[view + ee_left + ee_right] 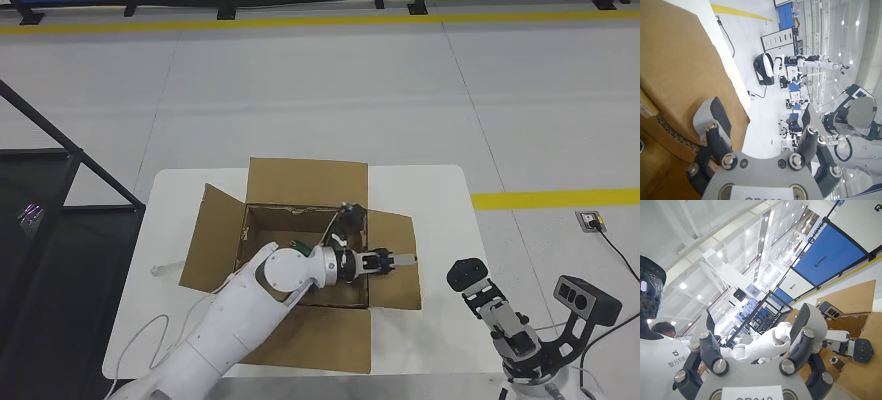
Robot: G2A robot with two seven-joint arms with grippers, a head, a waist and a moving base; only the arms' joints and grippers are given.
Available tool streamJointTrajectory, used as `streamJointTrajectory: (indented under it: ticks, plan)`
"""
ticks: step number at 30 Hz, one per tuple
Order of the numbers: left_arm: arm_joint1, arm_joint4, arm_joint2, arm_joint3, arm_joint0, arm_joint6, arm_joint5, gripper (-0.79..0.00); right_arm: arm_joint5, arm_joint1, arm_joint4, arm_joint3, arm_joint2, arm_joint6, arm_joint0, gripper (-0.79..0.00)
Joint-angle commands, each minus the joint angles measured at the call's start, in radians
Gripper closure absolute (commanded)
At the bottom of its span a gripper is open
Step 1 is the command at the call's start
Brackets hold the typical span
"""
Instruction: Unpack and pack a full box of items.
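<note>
An open cardboard box point(305, 180) stands mid-table with all its flaps folded outward. My left gripper point(400, 262) hovers over the box's right flap point(677, 56). It is open point(762, 103) with nothing between its fingers. Inside the box, near the left wrist, a small cylinder with a metal top point(834, 361) stands upright. The rest of the box's contents lie in shadow or behind my left arm. My right arm point(490, 300) is off the table's front right corner. The right gripper point(756, 308) is open and empty, tilted upward and facing the box point(848, 298).
The white table point(440, 190) has bare strips left and right of the box. A small pale object point(165, 268) lies on the table left of the box. A black metal frame point(40, 200) stands beside the table's left edge.
</note>
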Motion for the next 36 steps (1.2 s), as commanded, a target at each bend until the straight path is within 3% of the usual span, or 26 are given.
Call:
streamJointTrajectory:
  ticks: [1, 6, 10, 17, 22, 28, 36]
  plan:
    - [0.0, -0.006, -0.014, -0.005, 0.001, 0.0, -0.015, -0.785, 0.0, 0.0, 0.0, 0.0, 0.0, 0.0, 0.0, -0.785]
    - [0.021, -0.02, -0.086, -0.062, 0.032, -0.019, -0.034, -0.785, 0.009, 0.0, -0.006, -0.002, 0.001, -0.001, 0.002, -0.785]
    - [0.064, 0.005, -0.192, -0.177, 0.104, -0.054, -0.033, -0.785, 0.035, 0.002, -0.049, -0.027, -0.02, 0.033, 0.048, -0.785]
    - [0.152, 0.073, -0.479, -0.543, 0.355, -0.074, 0.009, -0.785, 0.207, 0.007, -0.198, -0.082, -0.062, 0.086, 0.174, -0.785]
    - [0.193, 0.063, -0.701, -0.772, 0.543, -0.071, 0.015, -0.785, 0.379, 0.009, -0.346, -0.111, -0.131, 0.15, 0.296, -0.785]
    - [0.22, 0.018, -0.954, -0.919, 0.744, -0.036, -0.017, -0.785, 0.626, 0.002, -0.62, -0.095, -0.344, 0.329, 0.527, -0.785]
    - [0.232, -0.056, -1.211, -0.926, 0.957, 0.033, -0.092, -0.785, 0.91, -0.069, -0.869, 0.175, -0.766, 0.602, 0.972, -0.785]
